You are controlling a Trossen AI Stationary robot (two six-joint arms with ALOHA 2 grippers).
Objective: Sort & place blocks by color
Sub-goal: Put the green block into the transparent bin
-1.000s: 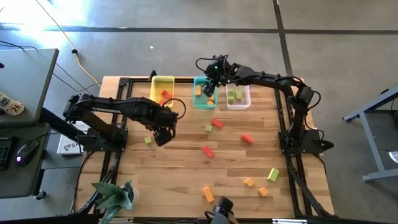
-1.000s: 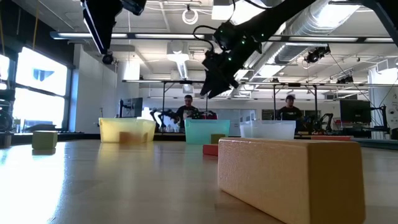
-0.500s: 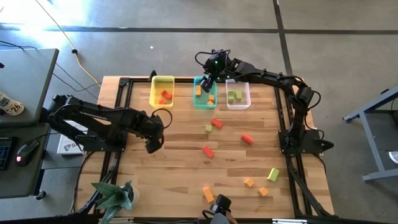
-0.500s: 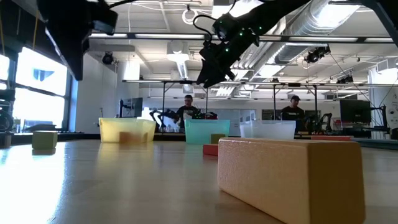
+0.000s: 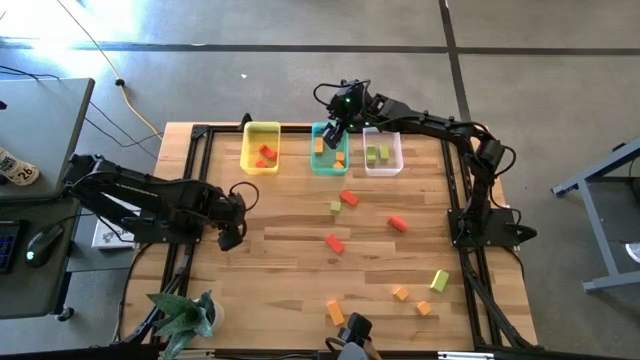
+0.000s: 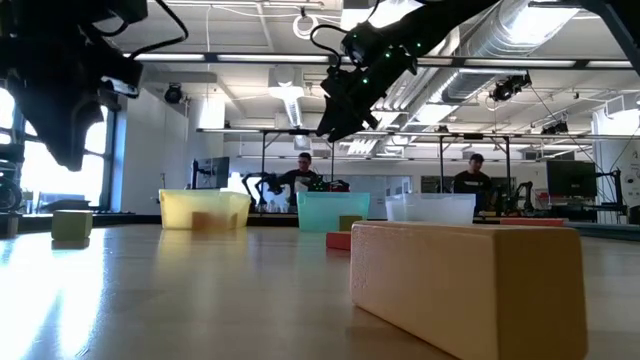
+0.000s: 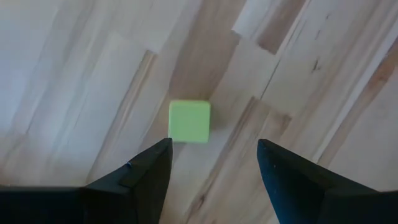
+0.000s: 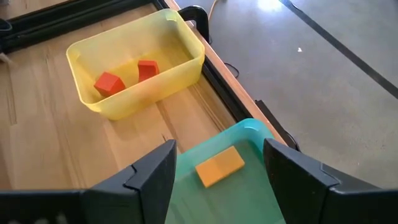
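A light green cube [image 7: 189, 121] lies flat on the wooden table near its left side. My left gripper [image 7: 213, 152] hangs above it, pointing down and open, with the cube just ahead of its fingertips. In the high view my left gripper [image 5: 231, 234] hides that cube. My right gripper [image 8: 217, 155] hangs open over the teal bin [image 5: 329, 152], which holds orange blocks [image 8: 219, 165]. The yellow bin [image 5: 262, 148] holds two red blocks [image 8: 109, 83]. The clear bin [image 5: 382, 153] holds green ones. Red [image 5: 334, 242], orange [image 5: 400, 293] and green [image 5: 439, 280] blocks lie scattered on the table.
The three bins stand in a row at the table's far edge. A black frame [image 5: 196, 135] runs around the tabletop. A plant [image 5: 185, 315] sits at the near left corner. In the low view a big orange block [image 6: 470, 285] lies close to the camera.
My left gripper has come down and gone toward the table's left edge, staying open, and now stands over the green cube. My right gripper has risen a little above the teal bin.
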